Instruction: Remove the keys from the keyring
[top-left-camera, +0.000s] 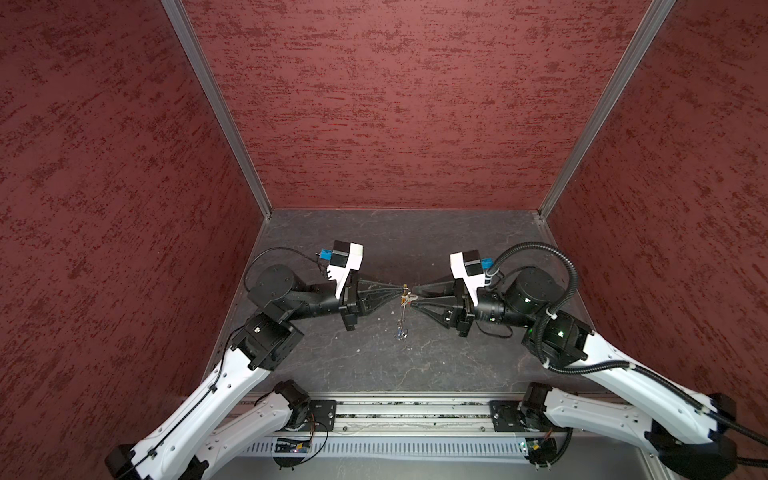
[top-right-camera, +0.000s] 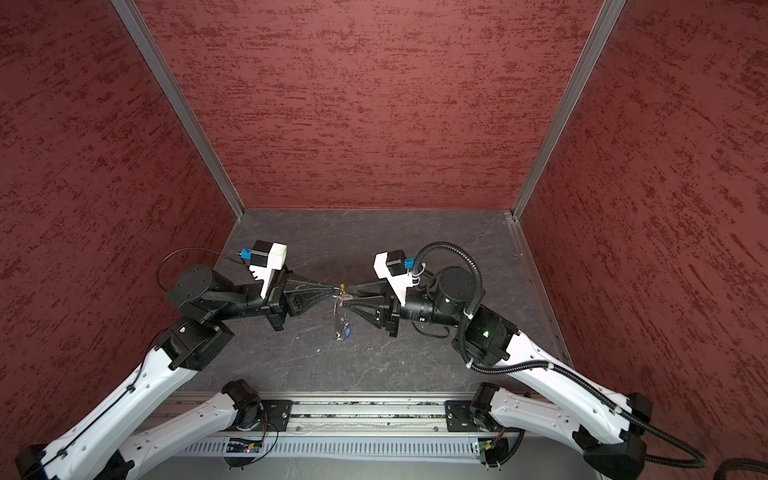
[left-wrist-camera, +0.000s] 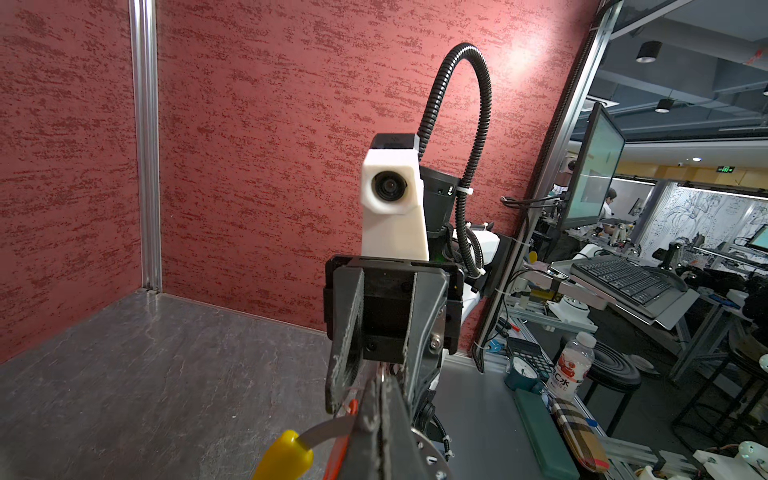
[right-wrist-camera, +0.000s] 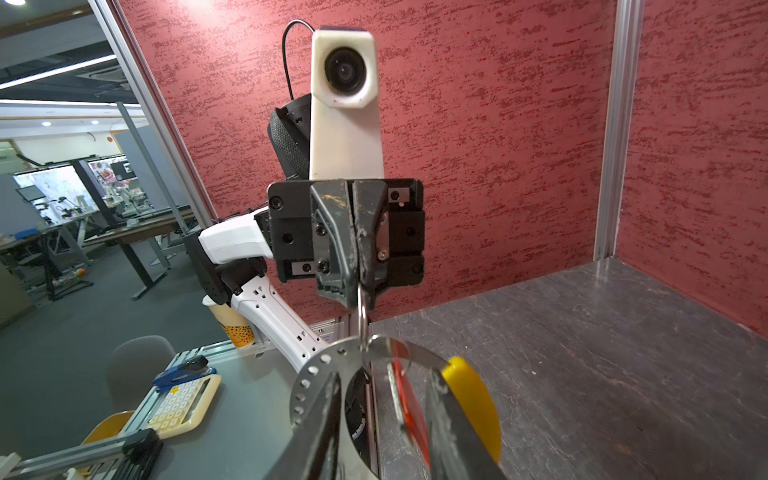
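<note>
Both grippers meet in mid-air above the middle of the dark table (top-left-camera: 374, 237). My left gripper (top-left-camera: 402, 288) (left-wrist-camera: 381, 380) is shut on a small silver ring (right-wrist-camera: 362, 311) of the keyring. From that ring hangs a perforated silver band (right-wrist-camera: 309, 374) with a curved yellow section (right-wrist-camera: 473, 399) (left-wrist-camera: 289, 455). My right gripper (top-left-camera: 412, 297) (right-wrist-camera: 384, 374) faces the left one with its jaws apart. The red-orange tag (right-wrist-camera: 409, 411) of one key sits between them. The key with the blue tag (top-right-camera: 347, 331) dangles below, high above the table.
Red textured walls (top-left-camera: 395, 104) close the cell on three sides, with aluminium posts (top-left-camera: 216, 104) in the back corners. The arms' base rail (top-left-camera: 407, 411) runs along the front edge. Bare table lies around and behind the grippers.
</note>
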